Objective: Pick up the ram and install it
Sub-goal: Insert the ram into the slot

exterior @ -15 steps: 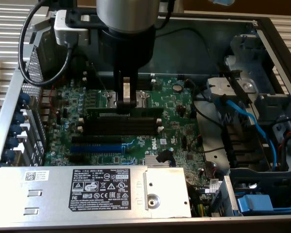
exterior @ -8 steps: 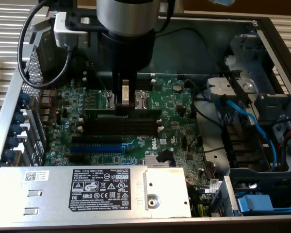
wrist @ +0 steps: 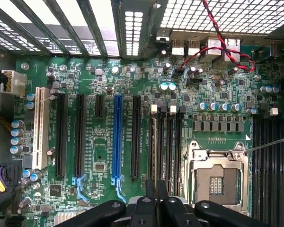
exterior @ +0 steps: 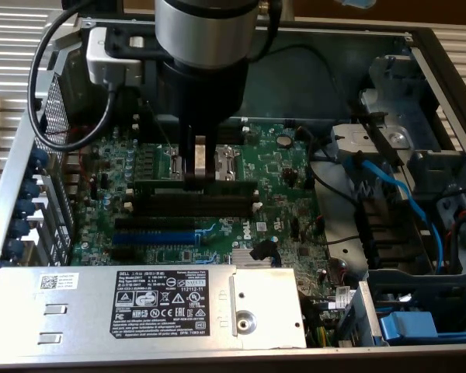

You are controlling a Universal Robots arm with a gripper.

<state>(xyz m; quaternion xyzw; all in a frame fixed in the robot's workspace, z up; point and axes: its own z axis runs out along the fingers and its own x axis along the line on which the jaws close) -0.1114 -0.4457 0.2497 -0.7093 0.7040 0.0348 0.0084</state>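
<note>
At the middle of the green main board (exterior: 287, 167) we see the ram (exterior: 229, 186), a long dark-green stick standing on its edge. It lies level and parallel to the long black slots (exterior: 217, 207), along the side of them farther from the exterior camera. Whether it is seated in a slot or is just above one we cannot tell.

The gripper (exterior: 196, 177) comes straight down from the arm and meets the ram near its middle. Its two fingers stand close together, pinched on the thin stick's upper edge, so we read the grip as closed on the ram.

From the wrist view we look down past the black fingers (wrist: 150, 194), which nearly touch, onto a bank of narrow black slots ending in white clips (wrist: 154, 108). Beside that bank lies the square metal processor socket (wrist: 217, 177). On the bank's other side run longer black slots, one blue slot (wrist: 117, 139) and one white slot (wrist: 40, 127). Red and black wires (wrist: 222, 45) cross the board near the rear ports.

In the exterior view the blue slot lies nearer the camera than the ram. Nearer still sits a grey metal box (exterior: 85, 322) bearing a black label (exterior: 159, 303). Toward the exterior view's right, a blue cable (exterior: 404, 194) crosses the metal drive bay.
</note>
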